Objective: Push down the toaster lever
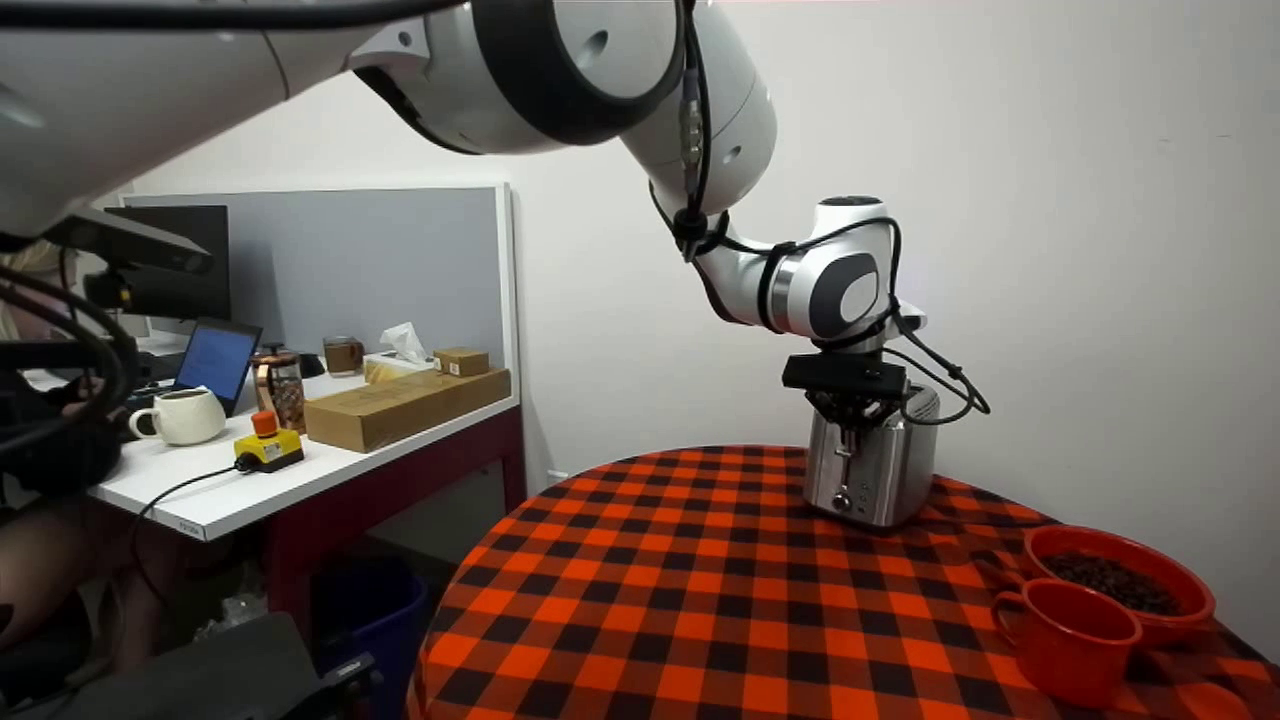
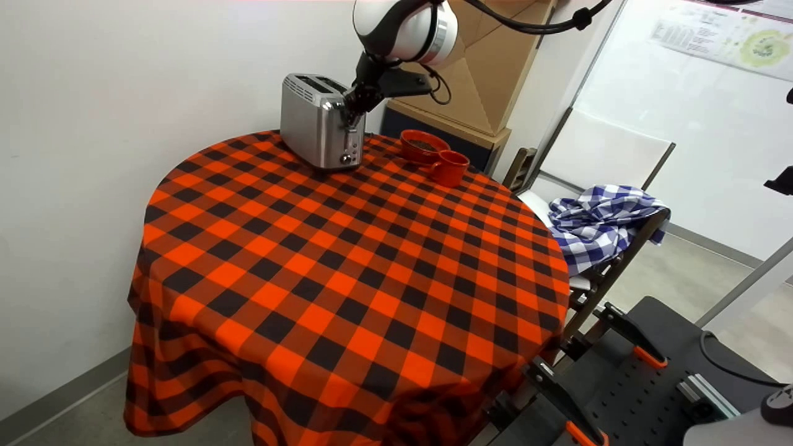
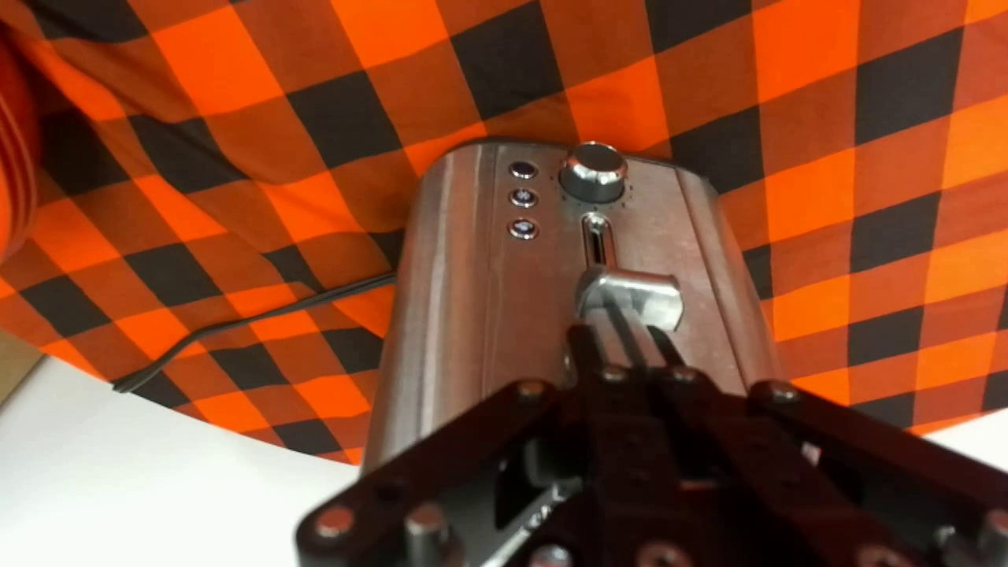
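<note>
Had the slim fingers [image 3: 608,339] pressed together at the shiny toaster lever [image 3: 657,293].
In the wrist view, saw them flat and narrow, side by side, overlapping the lever's smooth, curved metal; could not tell contact from a slight gap. Traced a straight, narrow slot [image 3: 598,242] from the lever down to a round metal knob [image 3: 594,172], with three small round buttons [image 3: 523,198] in a row alongside. In an exterior view, saw the lever above the knob on the upright end of the toaster [image 1: 872,462], a boxy, brushed-metal body with rounded corners. In both exterior views, found the toaster far on the round worktop [image 2: 347,266], cloth-draped in red and black checks, with a smooth red mug [image 1: 1075,645] and red bowl [image 1: 1195,600] to the right.
</note>
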`<state>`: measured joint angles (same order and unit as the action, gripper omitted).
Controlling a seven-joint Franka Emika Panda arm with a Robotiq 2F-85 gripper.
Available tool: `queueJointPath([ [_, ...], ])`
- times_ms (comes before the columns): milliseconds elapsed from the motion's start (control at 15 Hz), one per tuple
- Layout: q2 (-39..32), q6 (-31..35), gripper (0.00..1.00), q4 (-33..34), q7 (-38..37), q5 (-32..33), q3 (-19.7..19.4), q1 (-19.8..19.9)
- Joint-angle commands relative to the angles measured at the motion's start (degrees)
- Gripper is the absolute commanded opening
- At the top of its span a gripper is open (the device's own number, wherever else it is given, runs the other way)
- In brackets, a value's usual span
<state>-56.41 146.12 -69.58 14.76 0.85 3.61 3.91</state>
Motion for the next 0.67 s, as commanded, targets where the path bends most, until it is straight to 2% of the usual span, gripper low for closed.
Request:
queueJointPath([
  [0,-2.97,1.98,0.0,1.26,1.26,0.02,0.91,0.57],
  [600,-7.39,2.95,0.0,1.38,2.3,0.65,0.85,0.54],
])
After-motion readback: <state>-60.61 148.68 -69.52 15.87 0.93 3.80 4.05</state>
